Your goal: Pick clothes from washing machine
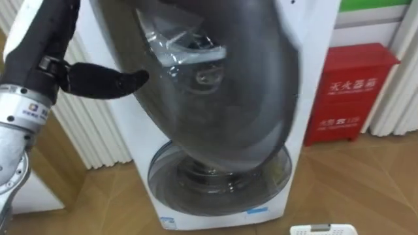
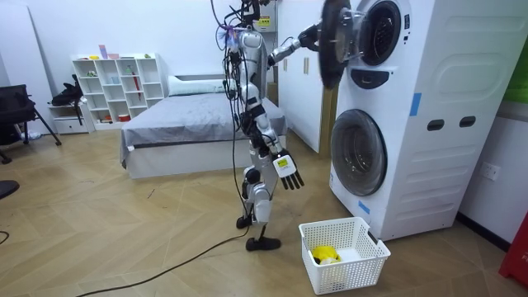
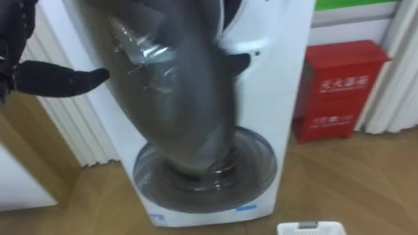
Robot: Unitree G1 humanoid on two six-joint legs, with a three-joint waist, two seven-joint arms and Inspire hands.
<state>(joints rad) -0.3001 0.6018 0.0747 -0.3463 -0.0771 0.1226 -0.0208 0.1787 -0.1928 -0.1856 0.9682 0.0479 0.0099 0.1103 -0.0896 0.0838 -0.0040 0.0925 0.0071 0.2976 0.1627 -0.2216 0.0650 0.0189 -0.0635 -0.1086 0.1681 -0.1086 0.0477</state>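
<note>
1. The left robot hand (image 1: 108, 81), at upper left, reaches straight-fingered to the edge of the washing machine's (image 2: 445, 124) open upper door (image 1: 222, 85) (gripping nothing).
2. In the room view the right robot hand (image 2: 289, 172) hangs mid-frame, fingers relaxed, empty.
3. A yellow garment (image 2: 324, 254) lies in the white basket (image 2: 363, 268) at lower centre; the drum (image 2: 381, 31) is too dark to read.

Wood floor (image 2: 124, 239) and what stands on it

Taken from the robot's feet in the room view: the white washing machine tower (image 2: 437, 165) stands at three o'clock, a white laundry basket (image 2: 355, 272) near at four, a bed (image 2: 190, 124) at eleven, a white shelf unit (image 2: 115, 87) farther off at ten; a red cabinet (image 1: 353, 91) stands just beside the tower.
</note>
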